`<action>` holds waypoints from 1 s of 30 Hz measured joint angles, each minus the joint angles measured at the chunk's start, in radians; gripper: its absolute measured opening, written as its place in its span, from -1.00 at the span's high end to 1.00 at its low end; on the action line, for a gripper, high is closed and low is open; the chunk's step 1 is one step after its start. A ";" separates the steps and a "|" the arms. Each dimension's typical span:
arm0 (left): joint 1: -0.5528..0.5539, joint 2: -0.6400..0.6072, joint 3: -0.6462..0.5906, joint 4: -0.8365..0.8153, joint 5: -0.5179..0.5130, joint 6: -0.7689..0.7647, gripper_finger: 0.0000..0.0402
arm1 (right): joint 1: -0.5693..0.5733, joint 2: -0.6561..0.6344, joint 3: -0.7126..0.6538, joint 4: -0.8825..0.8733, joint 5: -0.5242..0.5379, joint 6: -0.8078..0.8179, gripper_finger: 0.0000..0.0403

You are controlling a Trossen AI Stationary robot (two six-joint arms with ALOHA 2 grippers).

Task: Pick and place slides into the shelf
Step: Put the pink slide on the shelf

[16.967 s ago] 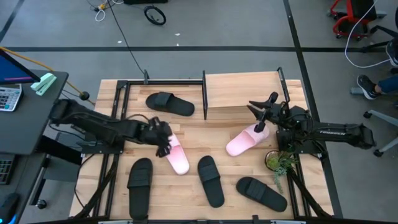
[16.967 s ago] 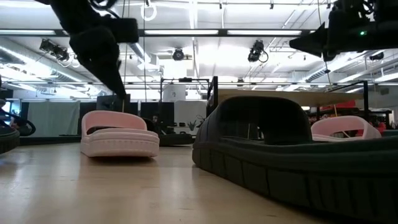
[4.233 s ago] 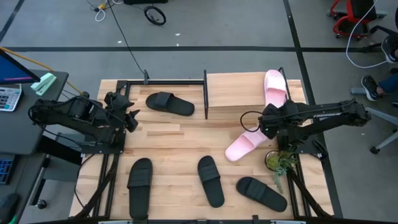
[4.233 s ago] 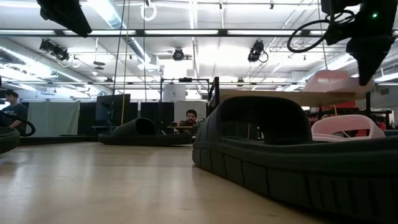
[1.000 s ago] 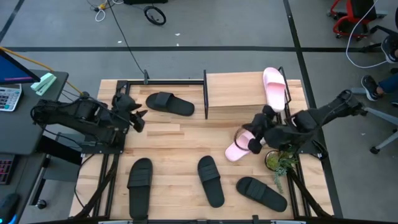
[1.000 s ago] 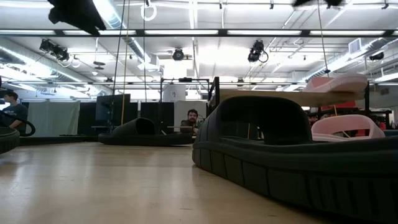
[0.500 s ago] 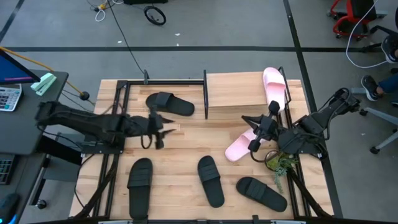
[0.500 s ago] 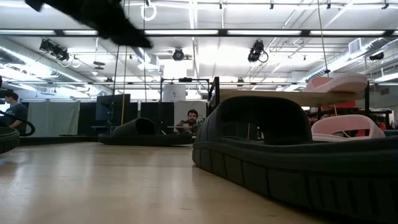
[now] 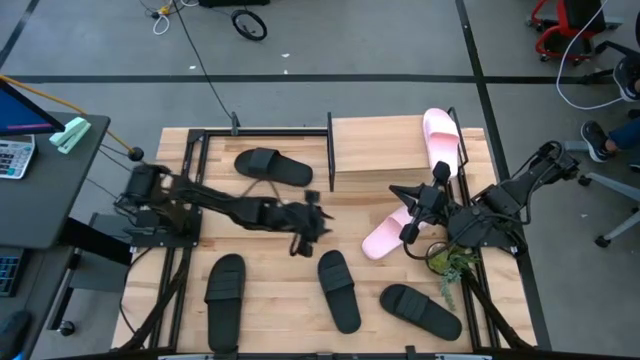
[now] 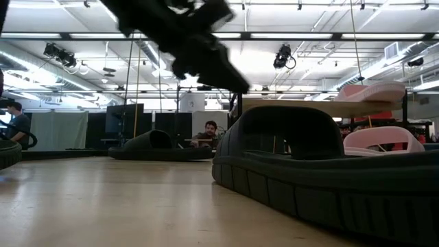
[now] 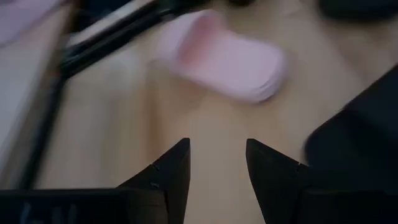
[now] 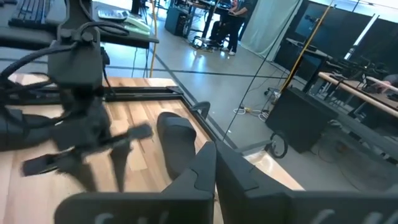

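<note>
My left gripper (image 9: 310, 228) hangs open over the middle of the table, above bare wood, between the far black slide (image 9: 272, 166) and the middle black slide (image 9: 338, 290). Its wrist view looks toward the pale pink slide (image 11: 224, 59) that lies flat on the table (image 9: 385, 232). The other pink slide (image 9: 440, 140) lies sole down on the top board of the shelf (image 9: 380, 150). My right gripper (image 9: 420, 205) is shut and floats just right of the pink slide on the table. Two more black slides (image 9: 225, 298) (image 9: 420, 310) lie near the near edge.
A small potted plant (image 9: 445, 262) stands by the right arm's base. The shelf's black posts (image 9: 329, 150) rise at the far side of the table. In the low view a black slide (image 10: 322, 171) fills the foreground. A person (image 10: 206, 132) sits in the room behind.
My left arm has swept quickly from the table's left edge toward its middle, stretching out past the far black slide toward the pink slide on the table. My right gripper has risen higher above the table. One pink slide has moved from the table onto the shelf's top board.
</note>
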 joint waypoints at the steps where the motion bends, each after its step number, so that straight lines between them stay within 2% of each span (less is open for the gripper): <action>1: -0.005 0.035 0.039 0.001 0.035 0.003 0.20 | 0.000 0.000 0.000 -0.011 -0.002 0.003 0.94; 8: -0.032 0.184 0.259 -0.102 0.119 0.166 0.18 | 0.000 0.000 0.000 -0.033 -0.004 0.005 0.93; 12: -0.033 0.258 0.318 -0.111 0.189 0.249 0.11 | 0.000 -0.001 0.000 -0.023 -0.004 0.008 0.94; 17: -0.032 0.323 0.341 -0.093 0.192 0.291 0.02 | 0.000 -0.006 -0.001 -0.011 0.004 0.026 0.94; 25: -0.003 0.350 0.341 0.056 0.195 0.299 0.02 | -0.002 -0.006 -0.001 -0.013 0.008 0.026 0.94; 30: 0.017 0.367 0.341 0.072 0.290 0.261 0.01 | -0.001 -0.005 -0.001 -0.013 0.008 0.025 0.94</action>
